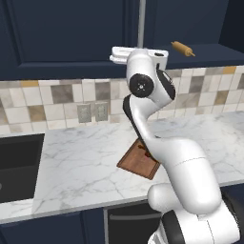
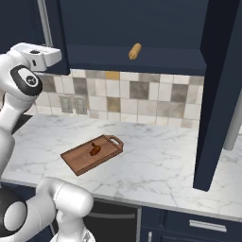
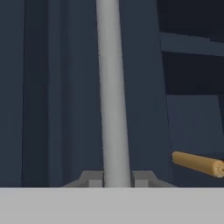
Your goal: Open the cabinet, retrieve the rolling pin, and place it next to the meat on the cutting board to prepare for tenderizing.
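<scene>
My arm rises from the base, elbow bent, forearm going straight up, wrist turned level at the top. Hand [image 3: 114, 181] is reaching forward at upper-cabinet height (fingertips barely visible, low in the hand view). Jaws closed tight around the cabinet door's silver bar handle [image 3: 112, 92], one finger on each side.

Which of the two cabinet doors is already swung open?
The right door, swung out edge-on toward the room. The left door is shut flat, the jaws closed on its silver handle.
</scene>
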